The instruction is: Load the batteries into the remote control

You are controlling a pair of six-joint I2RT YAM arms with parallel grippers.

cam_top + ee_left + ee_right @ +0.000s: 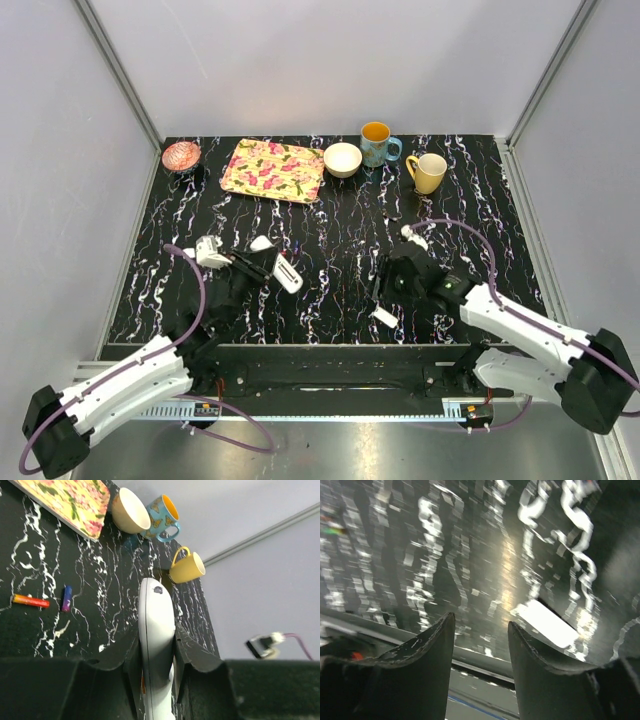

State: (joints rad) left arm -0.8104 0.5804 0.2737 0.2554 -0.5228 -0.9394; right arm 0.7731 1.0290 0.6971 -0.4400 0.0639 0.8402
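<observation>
Left gripper clamped on remote control, its long axis running from back-left to front-right. Two batteries, orange and purple, lie on table to the remote's right, close to it. Right gripper jaws apart, empty; loose white cover just beside. Judged: nothing between remote and batteries

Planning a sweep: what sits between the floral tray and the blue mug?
A cream bowl sits between the floral tray and the blue mug; the top external view shows it.
</observation>
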